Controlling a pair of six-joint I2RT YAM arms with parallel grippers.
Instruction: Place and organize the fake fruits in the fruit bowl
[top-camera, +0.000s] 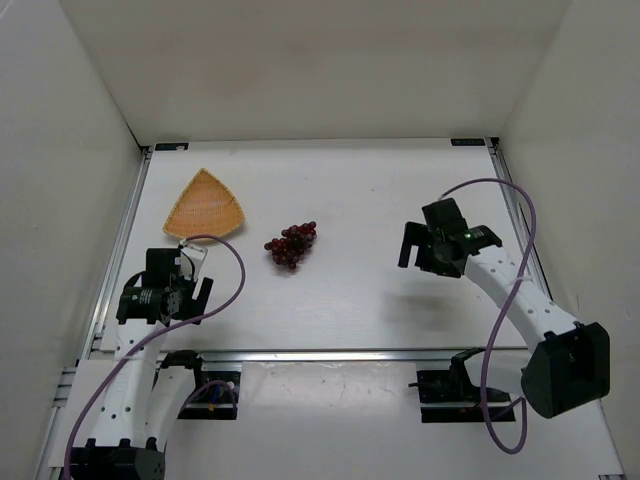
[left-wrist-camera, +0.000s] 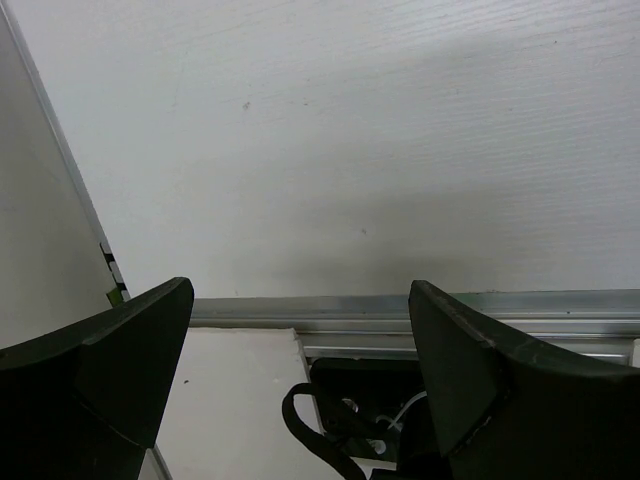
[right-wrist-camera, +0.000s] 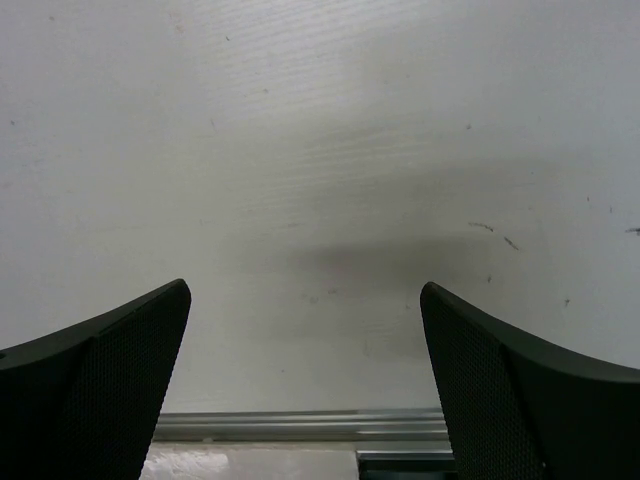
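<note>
Both sets of fingers spread wide and holding nothing, grapes out on the desk.

The left fingers stand wide apart with bare white desk, the metal rail at its near edge and some black gear below the rail showing between them. The right fingers are just as wide, with desk, their own shadow and the rail between them. The bunch of dark red grapes lies on the desk between the two arms, nearer the left fingers, to their right and a little farther out. The woven orange fruit bowl sits just beyond the left fingers, with nothing in it, and the grapes lie near its right side but apart from it. A purple cable loops out beside the left wrist.
</note>
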